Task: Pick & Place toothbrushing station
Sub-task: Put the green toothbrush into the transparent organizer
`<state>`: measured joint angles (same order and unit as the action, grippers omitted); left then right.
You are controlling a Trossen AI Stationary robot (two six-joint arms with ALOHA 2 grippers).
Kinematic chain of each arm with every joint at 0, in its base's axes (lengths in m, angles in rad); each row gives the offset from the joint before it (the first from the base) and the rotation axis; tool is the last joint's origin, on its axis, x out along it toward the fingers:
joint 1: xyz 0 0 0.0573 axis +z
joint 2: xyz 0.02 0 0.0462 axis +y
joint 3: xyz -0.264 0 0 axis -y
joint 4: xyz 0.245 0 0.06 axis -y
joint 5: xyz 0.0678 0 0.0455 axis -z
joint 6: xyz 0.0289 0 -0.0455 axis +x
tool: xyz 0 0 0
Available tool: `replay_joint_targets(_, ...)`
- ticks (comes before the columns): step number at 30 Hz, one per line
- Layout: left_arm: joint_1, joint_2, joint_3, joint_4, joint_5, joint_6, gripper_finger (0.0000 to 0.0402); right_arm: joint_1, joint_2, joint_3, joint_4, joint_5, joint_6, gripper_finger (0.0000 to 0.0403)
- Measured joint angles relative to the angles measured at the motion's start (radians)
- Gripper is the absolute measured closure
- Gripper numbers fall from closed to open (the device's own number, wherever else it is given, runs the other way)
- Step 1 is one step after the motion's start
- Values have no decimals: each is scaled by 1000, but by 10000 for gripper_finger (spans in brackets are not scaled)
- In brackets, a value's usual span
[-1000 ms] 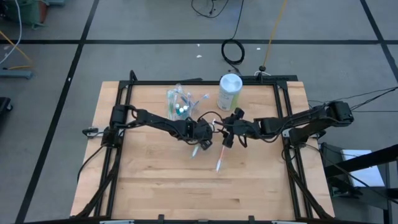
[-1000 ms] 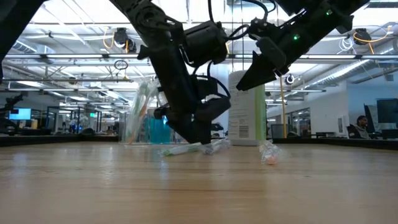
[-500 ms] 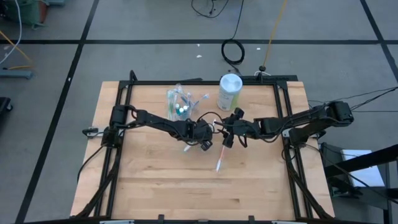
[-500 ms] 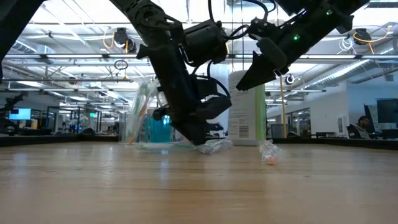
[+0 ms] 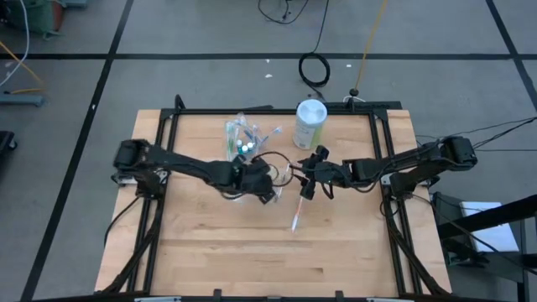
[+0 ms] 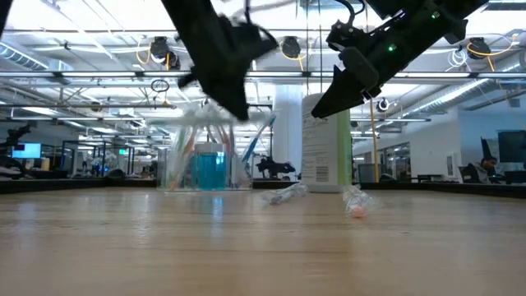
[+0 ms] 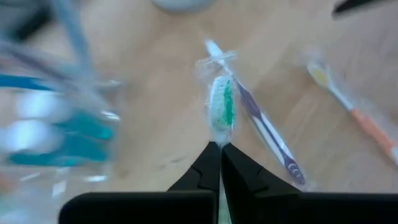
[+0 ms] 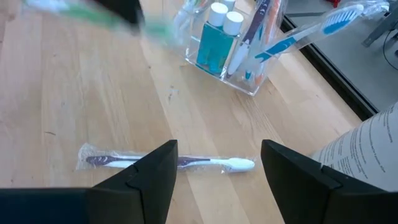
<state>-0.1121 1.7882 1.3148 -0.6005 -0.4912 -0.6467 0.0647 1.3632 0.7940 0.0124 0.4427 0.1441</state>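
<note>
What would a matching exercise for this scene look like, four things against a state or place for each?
Things:
1. left claw
2. right claw
3. purple brush
4. canister

States or places:
a. lying flat on the table
b. standing at the table's back edge
c. shut on the green brush
d. open

Pairs: 1-c, 2-d, 3-a, 4-b

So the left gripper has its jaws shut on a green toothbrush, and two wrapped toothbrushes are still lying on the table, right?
Right except for the colour of nothing but the count: no, the count holds. The error is none in the grip either.
</note>
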Motion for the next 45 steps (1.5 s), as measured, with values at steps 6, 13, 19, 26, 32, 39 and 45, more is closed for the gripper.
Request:
replay_joint_targets(6, -92, -162, 0, -132, -256, -73, 397, 0, 0, 0, 9, 0, 0, 179)
replay_joint_targets(13, -168, -295, 0, -166, -602, -4, 397, 0, 0, 0, 14, 0, 0, 179)
replay_joint_targets(19, -160, -383, 0, -164, -810, 95, 398, 0, 0, 0, 15, 0, 0, 179)
replay_joint_targets(26, -78, -411, -13, -167, -1016, 69, 396, 0, 0, 0, 17, 0, -7, 179)
replay_joint_targets(32, 22, -399, -150, -174, -1057, -163, 397, 0, 0, 0, 17, 0, -7, 179)
replay_joint_targets(39, 60, -399, -384, -54, -1068, -466, 398, 0, 0, 0, 21, 0, -12, 179)
replay_joint_targets(45, 74, -399, -524, 204, -1070, -458, 398, -2, 0, 0, 36, 1, -38, 179)
